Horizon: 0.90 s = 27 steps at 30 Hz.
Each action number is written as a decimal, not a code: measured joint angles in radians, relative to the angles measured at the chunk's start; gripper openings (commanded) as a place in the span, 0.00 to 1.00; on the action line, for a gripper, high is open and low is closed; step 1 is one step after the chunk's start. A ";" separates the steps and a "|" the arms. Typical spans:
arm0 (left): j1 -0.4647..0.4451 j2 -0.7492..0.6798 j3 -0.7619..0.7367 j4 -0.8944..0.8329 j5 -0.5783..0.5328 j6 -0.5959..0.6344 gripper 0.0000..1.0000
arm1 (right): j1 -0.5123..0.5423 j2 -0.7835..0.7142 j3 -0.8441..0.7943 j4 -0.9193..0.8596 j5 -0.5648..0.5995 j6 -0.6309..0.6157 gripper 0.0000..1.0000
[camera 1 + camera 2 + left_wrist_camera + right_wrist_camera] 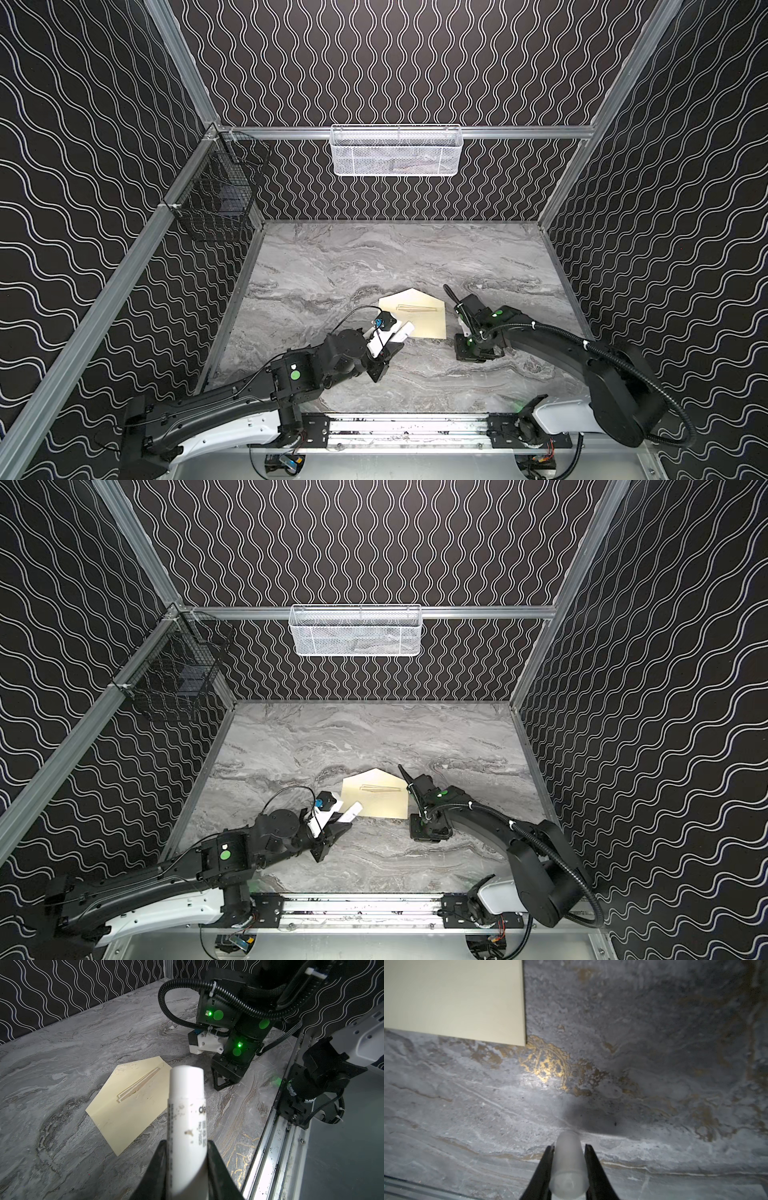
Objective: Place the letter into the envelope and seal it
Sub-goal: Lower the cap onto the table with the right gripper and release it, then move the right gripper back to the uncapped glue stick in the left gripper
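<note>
A: Where is the envelope (pixel 415 316) to be found?

B: It is laid flat near the middle of the grey counter (pixel 332 266), with its pointed flap opened out toward the back wall (pixel 395 83). No tan sheet is seen anywhere on the counter, so the letter is judged to be tucked inside already (thin layered edges show at the mouth, though what they belong to cannot be told).

A: And what is held?

B: A white glue stick (pixel 187 1105) is clamped by the left fingers (pixel 216 1172) and poised above the envelope's near left corner. A small translucent cap (pixel 568 1167) is pinched by the right fingers (pixel 596 1172), low over the counter just beside the near right corner, with no paper touched.

A: How is the envelope expected to behave?

B: It should be treated as light, thin and limp. On so smooth a counter it would likely be dragged along by the stick unless it is pinned. The body is best pressed down near a corner, well away from the flap. The flap is best taken at its tip, where it can be folded along the crease without being crumpled.

A: And the stick?

B: It is judged stiff and slick-sided. It is gripped partway along the barrel, so the far end is left free for the flap's edges.
</note>
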 measured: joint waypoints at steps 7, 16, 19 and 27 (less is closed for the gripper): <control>0.000 0.012 -0.002 0.001 0.019 -0.009 0.00 | 0.000 0.038 -0.001 -0.010 0.032 0.000 0.22; 0.000 0.008 -0.013 0.010 0.021 -0.010 0.00 | 0.003 0.052 0.000 -0.017 0.045 0.000 0.48; 0.000 0.008 -0.018 0.023 0.021 -0.010 0.00 | 0.005 0.052 0.001 -0.018 0.045 0.000 0.53; 0.000 0.016 -0.031 0.082 0.027 -0.037 0.00 | 0.005 -0.008 0.019 -0.040 0.045 -0.001 0.61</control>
